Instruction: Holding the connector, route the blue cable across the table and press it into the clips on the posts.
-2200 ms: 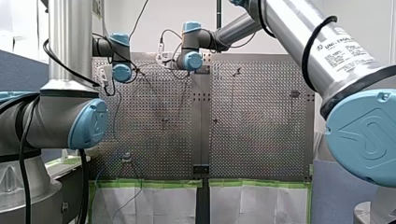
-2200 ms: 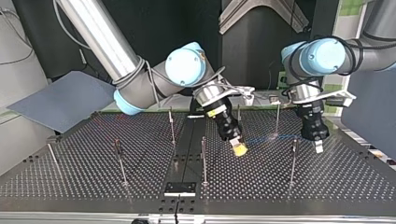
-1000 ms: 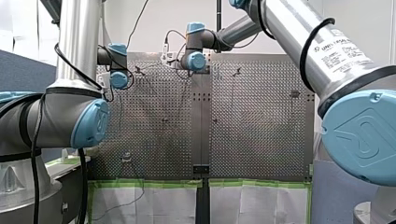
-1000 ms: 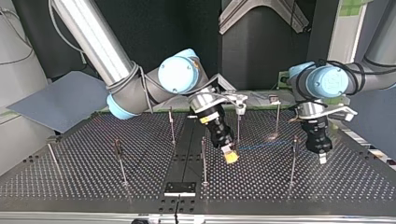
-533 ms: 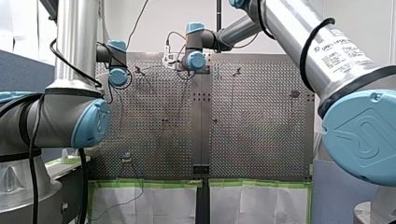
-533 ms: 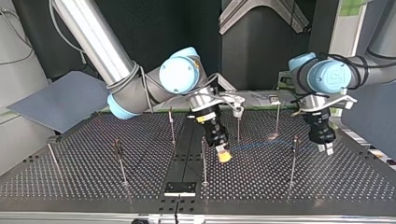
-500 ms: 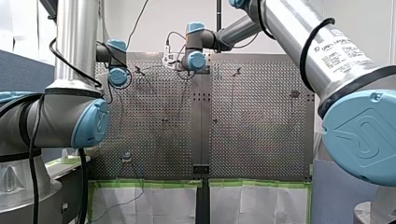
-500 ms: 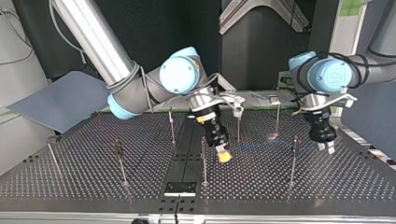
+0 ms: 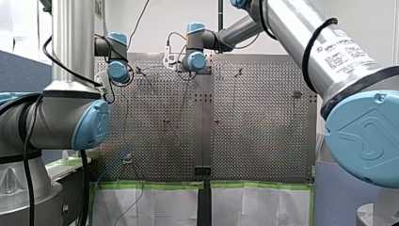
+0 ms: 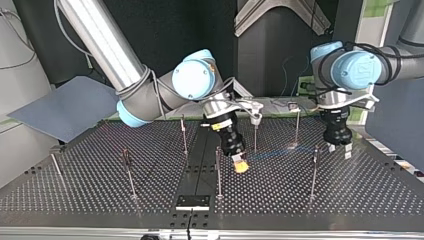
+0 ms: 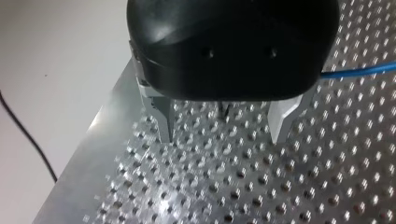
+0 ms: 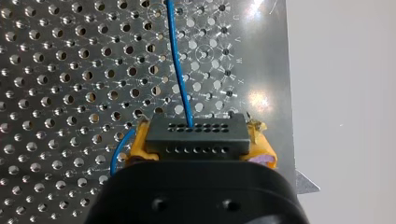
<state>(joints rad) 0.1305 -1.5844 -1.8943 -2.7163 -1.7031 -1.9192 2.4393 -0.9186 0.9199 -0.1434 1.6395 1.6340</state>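
Note:
My right gripper has its yellow pads shut on a black connector. The blue cable runs from the connector straight ahead over the perforated table. In the top view my right gripper hangs low near the table's middle, beside a post. The blue cable leads from it toward the view's right. My left gripper hovers there, open and holding nothing. In its wrist view my left gripper shows only bare table between the fingers, with the blue cable off to one side.
Several thin posts stand on the table, among them post, post and post. A dark seam plate sits at the near edge. Green-taped white sheets hang at the front view's bottom.
My left gripper has opened, lifted off the table and drawn back. My right gripper, still holding the connector, has shifted slightly toward the top view's left.

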